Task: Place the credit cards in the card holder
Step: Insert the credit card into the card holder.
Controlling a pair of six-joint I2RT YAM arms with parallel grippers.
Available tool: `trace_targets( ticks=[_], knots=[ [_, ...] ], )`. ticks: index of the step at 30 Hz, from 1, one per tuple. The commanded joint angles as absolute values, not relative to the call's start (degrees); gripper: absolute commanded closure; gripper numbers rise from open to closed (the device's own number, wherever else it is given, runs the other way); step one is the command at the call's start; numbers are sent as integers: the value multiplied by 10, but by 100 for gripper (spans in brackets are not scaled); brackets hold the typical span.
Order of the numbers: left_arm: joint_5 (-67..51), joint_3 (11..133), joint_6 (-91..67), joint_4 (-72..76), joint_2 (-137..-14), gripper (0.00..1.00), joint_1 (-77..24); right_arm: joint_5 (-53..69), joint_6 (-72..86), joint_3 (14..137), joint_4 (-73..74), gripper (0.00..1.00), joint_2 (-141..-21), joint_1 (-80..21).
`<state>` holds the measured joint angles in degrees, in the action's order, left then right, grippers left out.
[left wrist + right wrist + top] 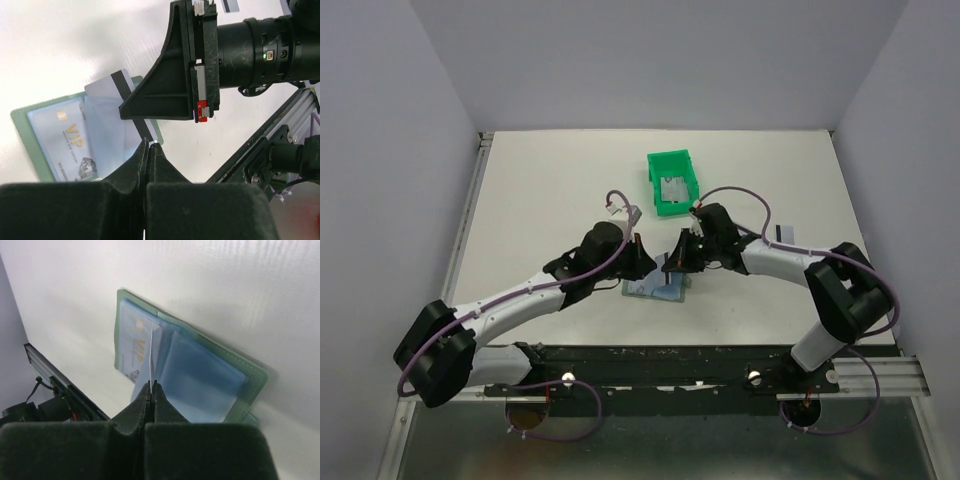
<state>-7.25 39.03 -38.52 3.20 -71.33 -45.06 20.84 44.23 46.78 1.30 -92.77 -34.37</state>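
The card holder (658, 292) lies open on the table, green-edged with pale blue pockets (200, 375). A VIP card (65, 140) sits in one pocket. My right gripper (151, 385) is shut on a silvery credit card, which is edge-on in the right wrist view (151, 352). Its black stripe shows in the left wrist view (102, 86). The card's far end rests on the holder's middle pocket. My left gripper (150, 145) is shut, its tips raised well above the holder. I cannot tell if it pinches anything.
A bright green bin (670, 162) stands behind the grippers with another card (672, 190) inside. One more card (783, 232) lies on the table to the right. A black rail (720, 360) runs along the near table edge.
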Motion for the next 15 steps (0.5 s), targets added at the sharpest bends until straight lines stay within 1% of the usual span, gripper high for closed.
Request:
trace_targets(
  ticks=[1,6,12,15],
  knots=[
    [-40,389,-371,-15,-678,100,-438,266,459,489,-47,100,-951,-339],
    [-37,371,-372,-19,-669,100,-427,299,477,488,-90,100,-971,-339],
    [-24,350,-389,-25,-673,100,-415,355,510,482,-180,100,-1003,-339],
    [-19,341,-396,-33,-672,100,-411,371,513,483,-194,100,-1008,-338]
  ],
)
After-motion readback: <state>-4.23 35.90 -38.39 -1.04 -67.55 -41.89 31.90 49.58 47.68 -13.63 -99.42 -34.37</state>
